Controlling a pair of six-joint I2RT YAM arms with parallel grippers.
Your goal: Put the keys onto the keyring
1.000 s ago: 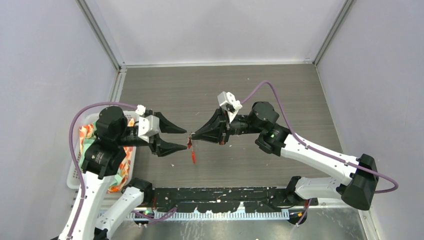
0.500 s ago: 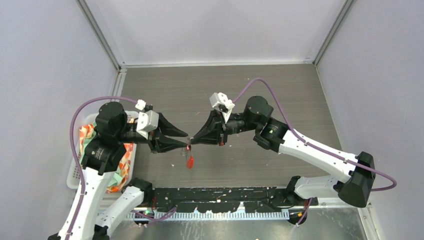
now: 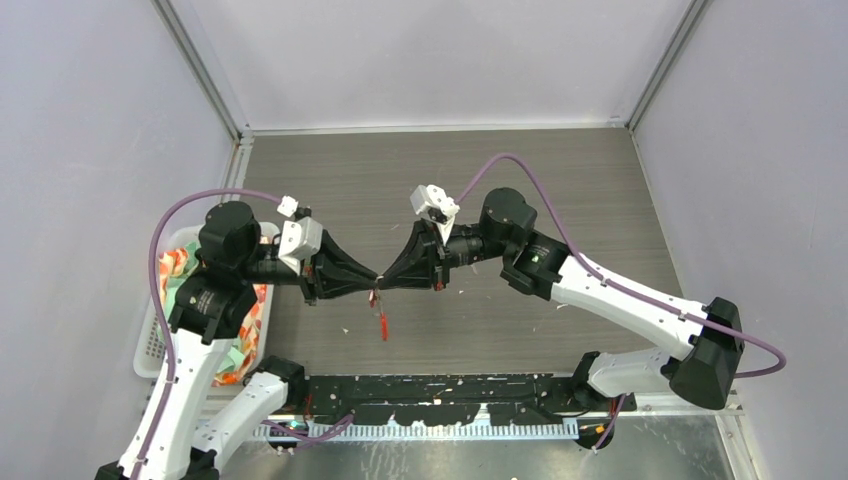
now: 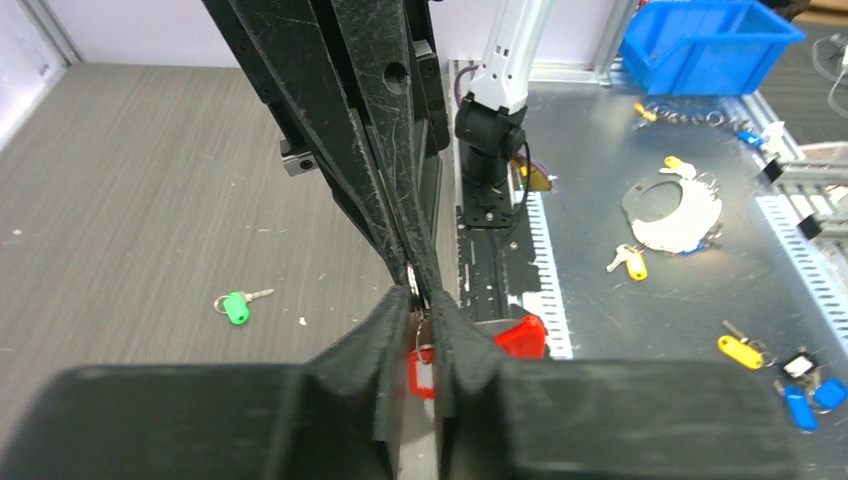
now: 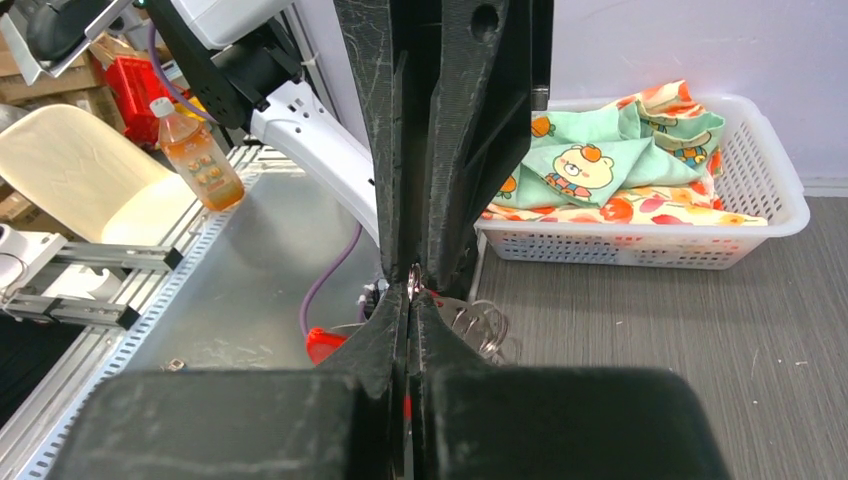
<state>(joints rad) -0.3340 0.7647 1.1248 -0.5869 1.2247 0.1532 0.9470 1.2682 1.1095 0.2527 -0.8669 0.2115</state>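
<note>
- Your right gripper (image 3: pixel 381 288) is pinching fully closed on the keyring (image 5: pixel 414 278), whose thin metal loop is poking out at the tips.
- Your left gripper (image 4: pixel 421 312) is meeting it tip to tip, its fingers a sliver apart around the red-and-white tagged key (image 4: pixel 421 375). You cannot tell whether they are gripping it.
- All three views are showing the red strip (image 3: pixel 381 322) dangling below.
- Only the left wrist view is showing the green key (image 4: pixel 236 306) lying on the woodgrain table (image 4: pixel 150 200).

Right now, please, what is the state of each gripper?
Left gripper: almost closed, grip cannot be told.
Right gripper: closed, holding the keyring.
</note>
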